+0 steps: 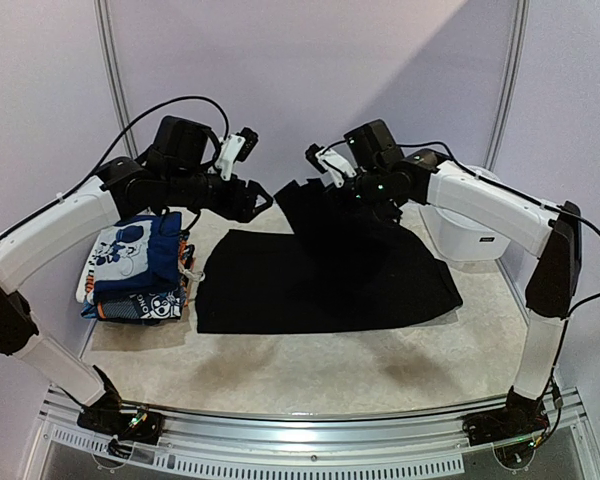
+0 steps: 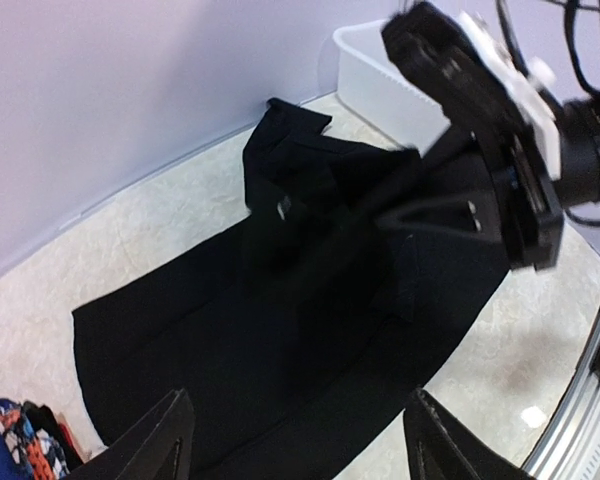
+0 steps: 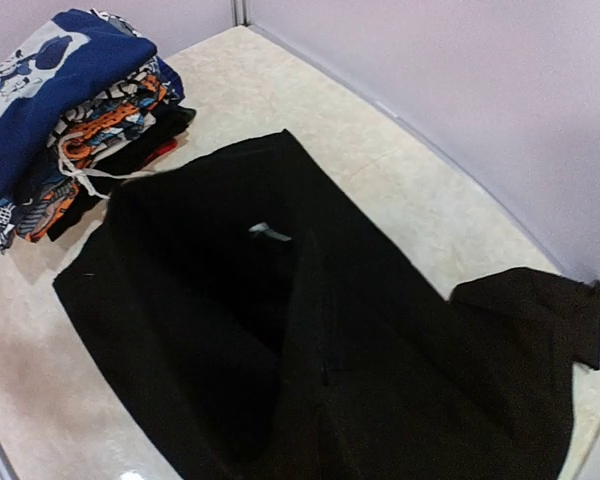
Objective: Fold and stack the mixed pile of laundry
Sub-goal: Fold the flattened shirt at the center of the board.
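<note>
A large black garment lies spread over the middle of the table, its far part pulled up into a peak. My right gripper is shut on that raised black cloth; in the right wrist view the black garment covers the middle and lower part of the frame and hides the fingers. My left gripper hangs open just left of the peak, holding nothing. In the left wrist view it stands wide above the black garment. Folded laundry, blue cartoon print on top, is stacked at the left.
A white plastic tub stands at the back right, close behind the right arm. The folded stack sits near the left wall. Walls close off the back and both sides. A metal rail runs along the near edge.
</note>
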`<action>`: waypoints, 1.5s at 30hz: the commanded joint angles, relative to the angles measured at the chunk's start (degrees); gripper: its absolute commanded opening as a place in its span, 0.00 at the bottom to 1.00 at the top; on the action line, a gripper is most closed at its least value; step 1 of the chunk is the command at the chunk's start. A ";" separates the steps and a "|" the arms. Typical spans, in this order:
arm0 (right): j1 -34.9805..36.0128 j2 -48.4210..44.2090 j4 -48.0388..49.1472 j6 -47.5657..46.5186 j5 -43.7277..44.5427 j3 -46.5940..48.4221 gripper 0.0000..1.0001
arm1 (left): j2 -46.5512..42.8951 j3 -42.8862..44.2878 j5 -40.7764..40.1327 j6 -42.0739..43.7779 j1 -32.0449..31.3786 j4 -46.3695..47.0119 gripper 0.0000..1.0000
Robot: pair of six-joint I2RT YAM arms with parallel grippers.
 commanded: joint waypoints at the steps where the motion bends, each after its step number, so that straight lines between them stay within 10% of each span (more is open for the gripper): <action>1: 1.97 3.79 -2.18 8.19 -5.40 0.78 0.00 | -2.01 -1.52 -0.76 -3.76 1.07 -4.99 0.71; 17: 4.00 16.81 -4.88 22.09 -13.21 8.56 0.00 | -1.04 -1.82 3.72 -16.67 4.30 -19.61 0.67; 29: 5.78 23.54 4.43 33.14 -19.88 9.28 0.00 | 3.63 -1.85 7.52 -42.31 10.13 -21.97 0.65; 45: 6.49 28.82 9.82 42.10 -24.04 10.67 0.00 | 1.93 -7.29 7.61 -44.13 12.05 -19.77 0.61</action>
